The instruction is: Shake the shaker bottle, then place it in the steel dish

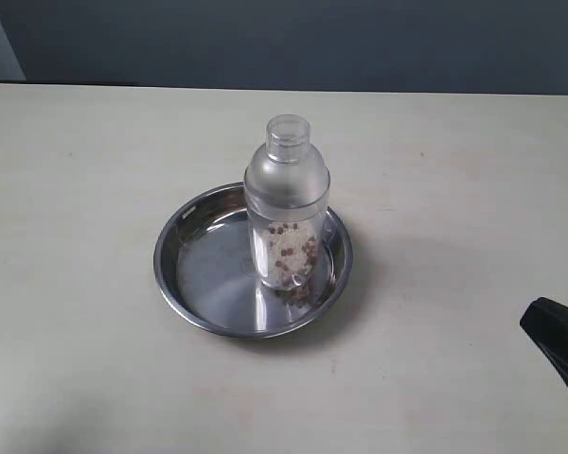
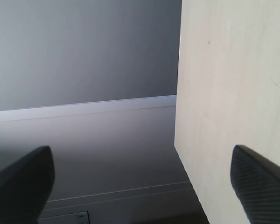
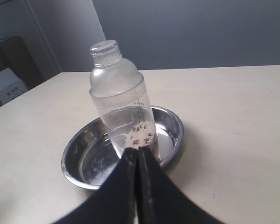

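The shaker bottle (image 1: pixel 286 203) stands upright inside the steel dish (image 1: pixel 185 284), toward the dish's right side, with brown and white granules at its bottom. Nothing touches it. In the right wrist view the shaker bottle (image 3: pixel 121 107) and the steel dish (image 3: pixel 74 158) lie just beyond my right gripper (image 3: pixel 136 150), whose fingers are pressed together on nothing. That right gripper (image 1: pixel 530 322) shows as a black tip at the right edge of the exterior view, well clear of the dish. My left gripper (image 2: pixel 141 156) is open and empty, above the left side of the table (image 2: pixel 233 93).
The pale table (image 1: pixel 95 189) carries only the dish and bottle. A grey wall runs behind it. A white box (image 3: pixel 7 84) sits on the floor beyond the far corner. The left wrist view looks past the table's edge at the wall and floor.
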